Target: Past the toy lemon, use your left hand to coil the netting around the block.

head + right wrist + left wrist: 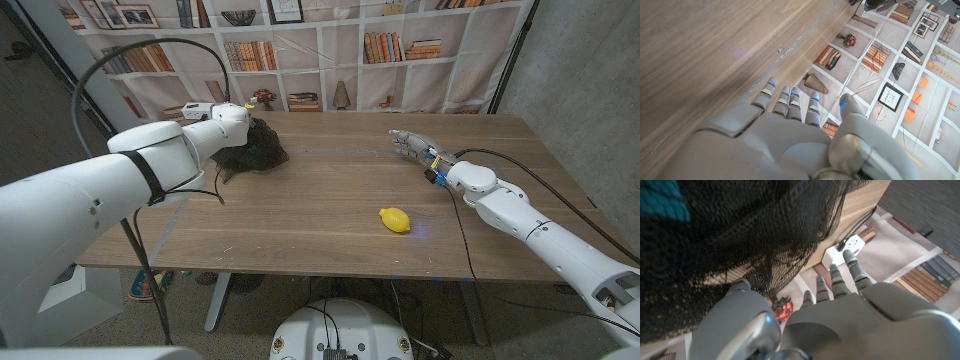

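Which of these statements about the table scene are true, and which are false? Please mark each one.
1. The toy lemon lies on the table between the two arms. True.
2. The right hand holds the lemon. False: it holds nothing, and the lemon lies apart from it.
3. The black netting is at the left hand. True.
4. A teal block shows under the netting in the left wrist view. True.
5. The netting lies beside the right hand. False: it is on the left side.

Netting [255, 150] lies far left, seemingly over the block [662, 202]; lemon [395, 220] nearer, right.
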You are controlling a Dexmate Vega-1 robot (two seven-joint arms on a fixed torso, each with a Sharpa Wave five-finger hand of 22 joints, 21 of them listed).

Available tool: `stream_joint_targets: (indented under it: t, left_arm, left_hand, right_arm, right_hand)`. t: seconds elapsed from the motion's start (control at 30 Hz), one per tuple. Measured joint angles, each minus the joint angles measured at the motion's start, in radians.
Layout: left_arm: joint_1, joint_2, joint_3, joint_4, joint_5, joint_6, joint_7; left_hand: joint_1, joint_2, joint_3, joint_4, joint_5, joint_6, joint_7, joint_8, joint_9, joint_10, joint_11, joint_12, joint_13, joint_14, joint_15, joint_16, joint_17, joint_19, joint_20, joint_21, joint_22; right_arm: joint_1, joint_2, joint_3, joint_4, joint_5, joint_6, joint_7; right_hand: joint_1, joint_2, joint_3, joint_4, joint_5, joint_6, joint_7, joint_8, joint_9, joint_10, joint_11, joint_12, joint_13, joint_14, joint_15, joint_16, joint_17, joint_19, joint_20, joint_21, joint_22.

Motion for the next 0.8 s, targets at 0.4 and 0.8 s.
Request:
stream_joint_targets:
  t: [0.4,0.8]
  left_arm:
    - [-0.011,-0.041,0.016,0.03,-0.027,0.114,-0.044]
    - [0.208,0.176,-0.244,-0.232,-0.025,0.492,0.259]
  left_hand:
    - [-0.187,0.104,-0.054,0.012,-0.004,-0.006,-0.019,0.053,-0.001,-0.02,-0.017,0.065,-0.005,-0.078,-0.023,0.044,-0.003,-0.008,0.002,-0.156,0.01]
    - [-0.207,0.115,-0.061,0.005,-0.004,-0.002,-0.034,0.045,-0.005,-0.021,-0.029,0.07,-0.014,-0.051,-0.034,0.044,-0.009,-0.008,0.002,-0.16,0.007]
  right_arm:
    - [0.012,0.013,-0.009,0.014,-0.007,0.013,0.006]
    - [0.008,0.026,-0.013,0.013,-0.01,0.037,0.005]
  right_hand:
    - [-0.004,0.004,0.0,0.0,0.0,0.0,0.0,0.0,0.0,0.0,0.0,0.0,0.0,0.0,0.0,0.0,0.0,0.0,0.0,0.0,0.0]
    - [-0.004,0.004,0.0,0.0,0.0,0.0,0.0,0.0,0.0,0.0,0.0,0.0,0.0,0.0,0.0,0.0,0.0,0.0,0.0,0.0,0.0]
